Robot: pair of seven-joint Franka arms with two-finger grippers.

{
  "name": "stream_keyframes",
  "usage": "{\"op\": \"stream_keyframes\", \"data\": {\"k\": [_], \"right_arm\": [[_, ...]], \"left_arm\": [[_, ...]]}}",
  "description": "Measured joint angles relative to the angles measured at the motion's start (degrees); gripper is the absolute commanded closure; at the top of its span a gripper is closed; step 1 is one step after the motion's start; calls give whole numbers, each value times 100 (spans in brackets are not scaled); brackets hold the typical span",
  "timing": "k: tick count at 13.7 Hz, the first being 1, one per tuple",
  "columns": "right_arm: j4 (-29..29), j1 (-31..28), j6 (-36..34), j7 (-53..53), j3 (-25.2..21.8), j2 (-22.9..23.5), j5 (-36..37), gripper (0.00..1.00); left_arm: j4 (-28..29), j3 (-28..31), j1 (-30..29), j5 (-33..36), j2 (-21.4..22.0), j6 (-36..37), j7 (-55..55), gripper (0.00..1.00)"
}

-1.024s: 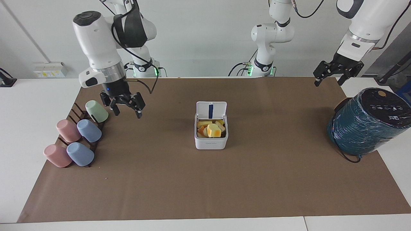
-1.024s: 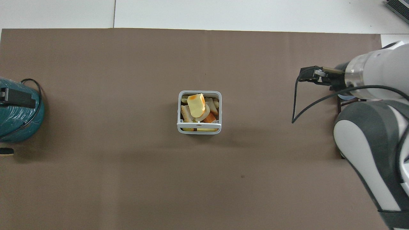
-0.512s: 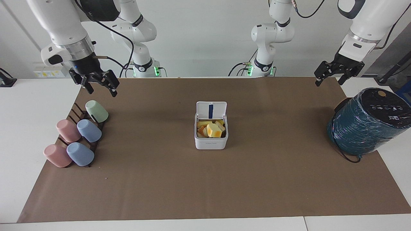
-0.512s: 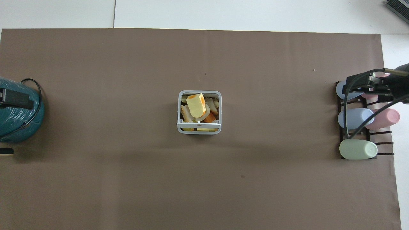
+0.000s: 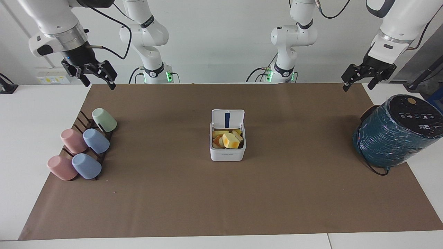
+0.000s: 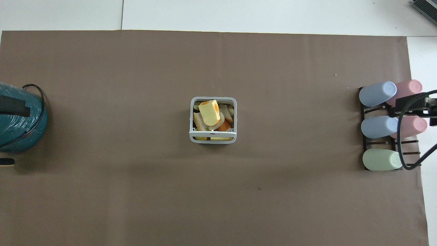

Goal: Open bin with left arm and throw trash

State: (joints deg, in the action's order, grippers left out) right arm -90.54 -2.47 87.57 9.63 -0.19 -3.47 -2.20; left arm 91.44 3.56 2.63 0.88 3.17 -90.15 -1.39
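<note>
While the bin [image 5: 227, 145] stands mid-worktop with its lid [image 5: 227, 118] swung up, the inventory from the right arm's end to the left arm's end runs:

- Right gripper [image 5: 94, 73]: raised over the cup rack, fingers spread, holding nothing.
- Cups [image 5: 83, 148]: five, pastel, on a dark rack [image 6: 389, 143] along the right arm's edge.
- Bin: white; lid upright, blue stripe showing.
- Trash [image 5: 228, 139]: yellow, cream and orange scraps heaped inside; none seen on the brown mat [image 5: 173, 193].
- Teal cylinder [image 5: 394, 131]: at the left arm's edge.
- Left gripper [image 5: 356, 77]: raised over that end, fingers apart, empty.

Step judged: opening and throwing look complete, both arms waiting clear. The next move likely calls for nothing beyond perhaps closing the lid.
</note>
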Motion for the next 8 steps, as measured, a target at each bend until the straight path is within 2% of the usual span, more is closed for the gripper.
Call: {"op": "stream_keyframes", "data": {"k": [8], "right_arm": [[0, 6, -28, -7, 138, 0, 337, 0]], "left_arm": [[1, -4, 0, 0, 0, 0, 0, 0]]}}
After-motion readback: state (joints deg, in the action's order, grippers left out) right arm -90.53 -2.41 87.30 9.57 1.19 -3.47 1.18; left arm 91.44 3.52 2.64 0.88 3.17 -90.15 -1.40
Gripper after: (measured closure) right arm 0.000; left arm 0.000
